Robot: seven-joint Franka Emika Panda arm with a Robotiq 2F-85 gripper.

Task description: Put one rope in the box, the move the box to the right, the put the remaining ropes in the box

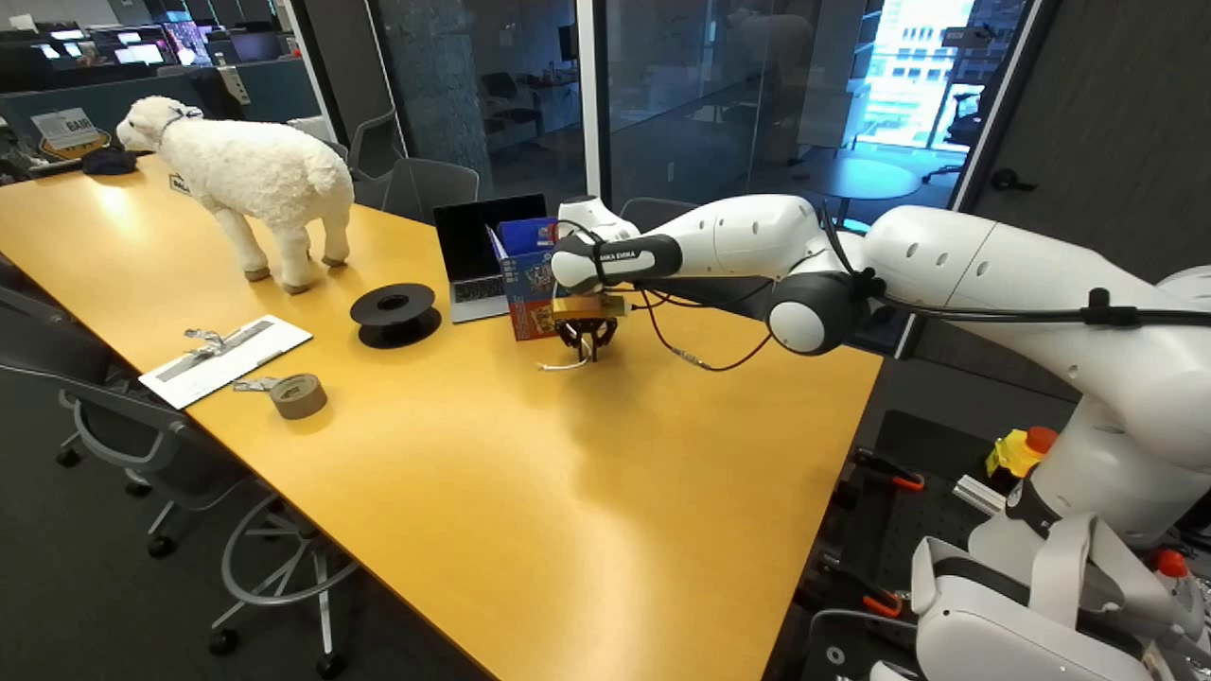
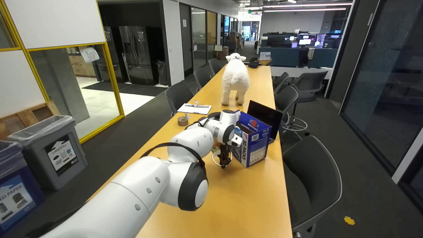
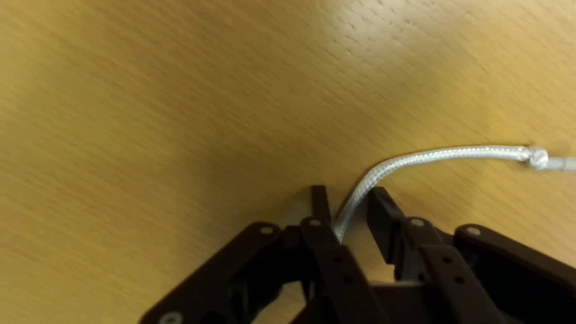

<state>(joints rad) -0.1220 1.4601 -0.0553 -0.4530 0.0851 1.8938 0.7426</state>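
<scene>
Black and narrow, the claw (image 3: 348,191) points down at the tabletop (image 1: 492,473) just beside the box (image 2: 259,147), close to the wood. Its jaws stand a little apart: in the wrist view the white braided rope (image 3: 450,153) runs between the two fingers (image 3: 320,204), and a strip of wood shows alongside it, so the gap is wider than the rope; whether either fingertip touches it, I cannot tell. From the fingers the rope bends away and lies along the wood to a small knot, with a pale tip running out of that view. In an exterior view this end lies on the tabletop near the box, apart from its base. Blue with colourful printed sides, the box stands upright with its flaps raised; one side reads "30 PACKS", and its inside is too dark to make out. A white arm (image 1: 747,234) reaches in to the box, its wrist hiding part of it in both exterior views. An unfolded laptop (image 1: 465,241) sits just beside the box, on the side away from the claw. A black spool (image 1: 395,322) lies near the box, past the laptop. Farther out, well apart from the box, lie a roll of brown tape (image 1: 299,397) and a white flat board (image 1: 180,380). A toy sheep (image 1: 255,175) stands upright on the tabletop, also well apart from the box, past the spool.
</scene>
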